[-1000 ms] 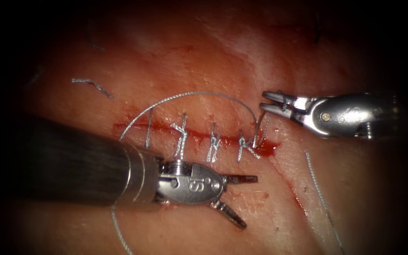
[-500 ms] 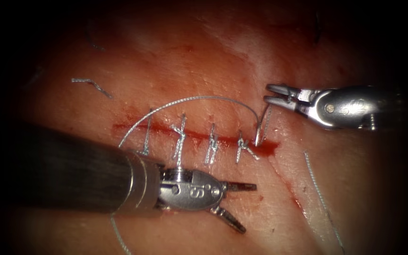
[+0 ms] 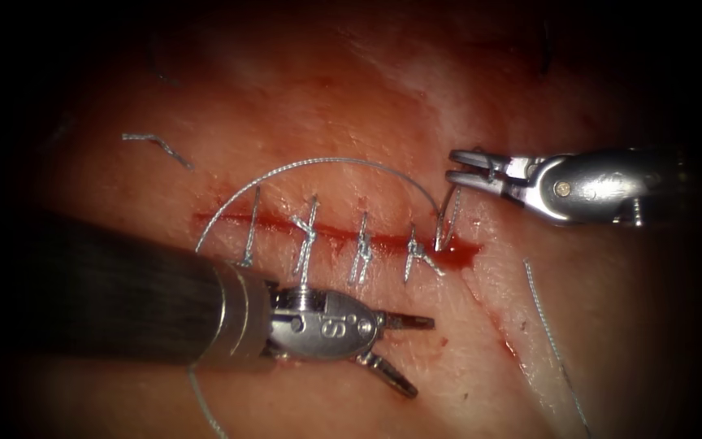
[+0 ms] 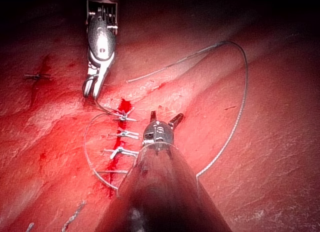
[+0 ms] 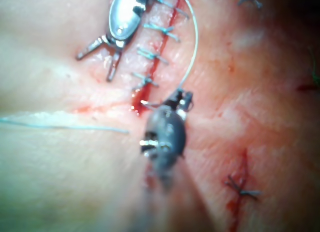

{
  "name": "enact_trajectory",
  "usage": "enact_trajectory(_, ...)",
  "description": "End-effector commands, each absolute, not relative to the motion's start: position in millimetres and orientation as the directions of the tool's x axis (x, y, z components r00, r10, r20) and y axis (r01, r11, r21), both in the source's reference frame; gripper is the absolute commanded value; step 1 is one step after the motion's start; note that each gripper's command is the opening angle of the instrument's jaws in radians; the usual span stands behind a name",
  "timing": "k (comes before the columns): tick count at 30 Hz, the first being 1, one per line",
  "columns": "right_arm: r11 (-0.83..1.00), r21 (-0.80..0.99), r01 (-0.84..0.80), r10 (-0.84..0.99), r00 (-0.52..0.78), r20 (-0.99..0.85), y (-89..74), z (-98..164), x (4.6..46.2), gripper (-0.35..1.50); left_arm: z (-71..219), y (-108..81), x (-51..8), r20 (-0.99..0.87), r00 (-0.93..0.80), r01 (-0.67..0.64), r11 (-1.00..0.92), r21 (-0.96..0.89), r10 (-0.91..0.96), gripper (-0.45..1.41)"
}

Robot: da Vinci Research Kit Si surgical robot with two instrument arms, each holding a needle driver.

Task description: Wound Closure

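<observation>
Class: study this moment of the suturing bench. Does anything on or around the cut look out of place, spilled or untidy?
Yes. Red fluid has pooled at the right end of the cut, beside the needle standing in the tissue. A stray cut end of thread lies loose above and to the left of the stitches.

Glossy metal left tool (image 3: 400,351) (matt dark shaft (image 3: 115,284)), wet tissue (image 3: 351,106).

Curved needle (image 3: 446,221) stands in the cut's (image 3: 327,232) right end
</observation>
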State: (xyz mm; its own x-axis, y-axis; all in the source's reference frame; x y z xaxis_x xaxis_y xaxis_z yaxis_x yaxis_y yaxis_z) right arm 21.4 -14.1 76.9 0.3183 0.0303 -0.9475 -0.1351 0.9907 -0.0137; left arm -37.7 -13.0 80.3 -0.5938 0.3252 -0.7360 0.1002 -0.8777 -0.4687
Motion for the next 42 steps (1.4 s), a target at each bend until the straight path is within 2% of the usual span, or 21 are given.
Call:
enact_trajectory(1,0.992,-0.011,-0.129,0.030,0.312,-0.950,-13.9,77.2,22.0,-0.35,81.1,-13.3,-38.2,-0.738,-0.593,0.103,-0.879,-0.466,0.322,0.34)
enact_trajectory(25,0.993,0.096,-0.071,0.112,0.269,-0.957,-14.0,76.3,22.5,-0.35,82.3,-12.6,-37.7,-0.728,-0.599,0.091,-0.875,-0.475,0.333,0.29)
enact_trajectory(42,0.992,0.101,-0.074,0.118,0.272,-0.955,-12.5,76.6,22.5,-0.35,82.2,-12.6,-37.4,-0.726,-0.603,0.088,-0.877,-0.473,0.331,0.29)
